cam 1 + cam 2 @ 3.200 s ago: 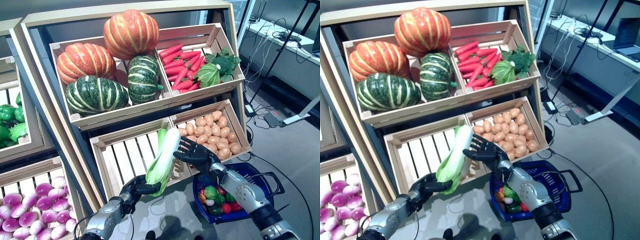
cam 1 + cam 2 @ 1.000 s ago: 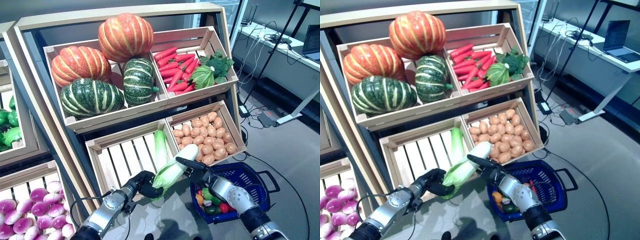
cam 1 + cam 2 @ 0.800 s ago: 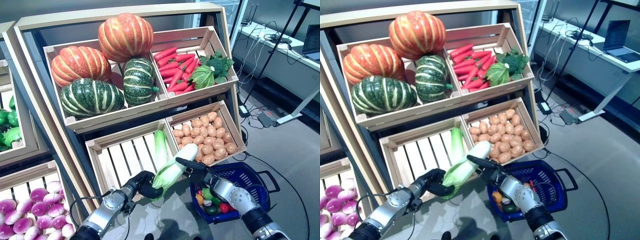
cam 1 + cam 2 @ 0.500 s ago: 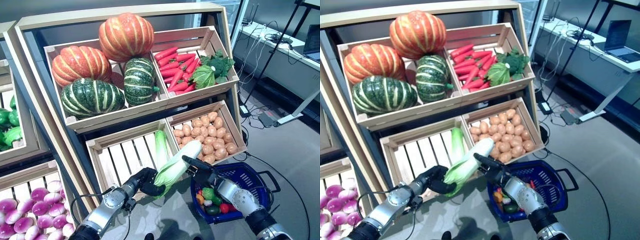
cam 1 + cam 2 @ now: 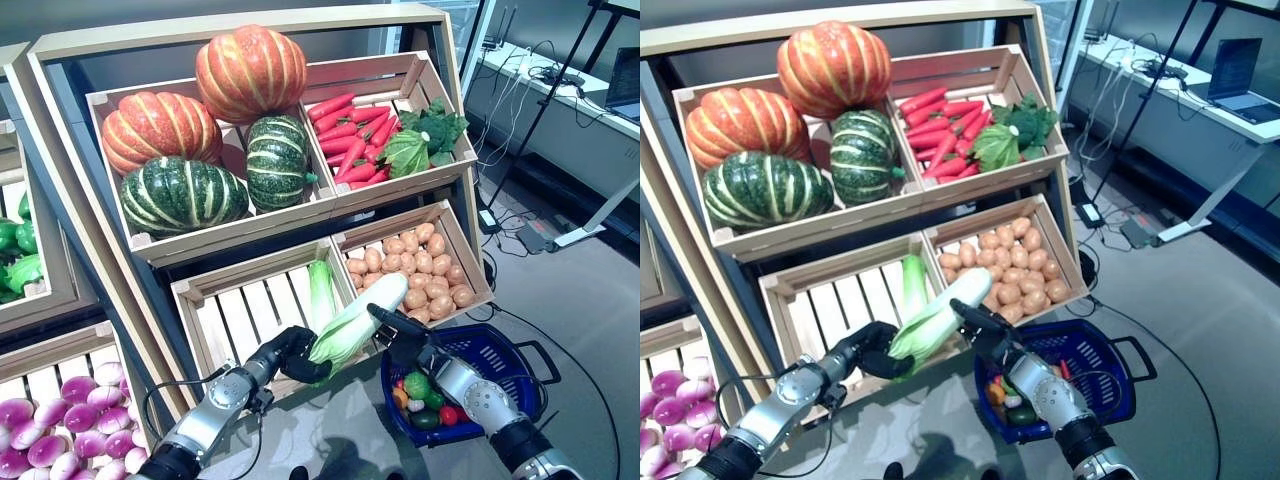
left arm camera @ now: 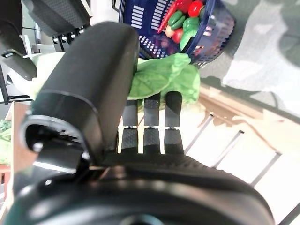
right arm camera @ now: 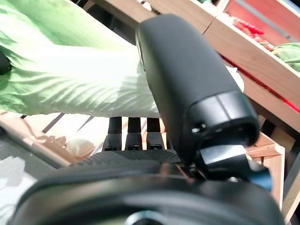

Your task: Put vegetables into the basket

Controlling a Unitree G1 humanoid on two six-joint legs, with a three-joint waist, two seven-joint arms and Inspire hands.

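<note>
Long pale-green napa cabbage (image 5: 355, 318), ribbed white stalk and crinkled leaves: hanging tilted before the slatted wooden crate (image 5: 240, 312), beside the blue plastic mesh basket (image 5: 498, 352). Left hand (image 5: 296, 355) gripping its leafy end; right hand (image 5: 400, 335) closing around its stalk end.

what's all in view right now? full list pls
pumpkins: two orange, two green striped, top left crate
carrots: a bunch, red, top right crate
leafy greens: one clump, green, same crate, right side
potatoes: many, tan, lower right crate
cabbage in crate: one, green-white, lower left slatted crate
held cabbage: one, white-green, between both hands
basket: one, blue, on the floor at right, holds mixed vegetables
turnips: many, purple-white, far lower left bin
peppers: several, green, far left bin
left hand: curled round the leafy end
right hand: at the white end
</note>
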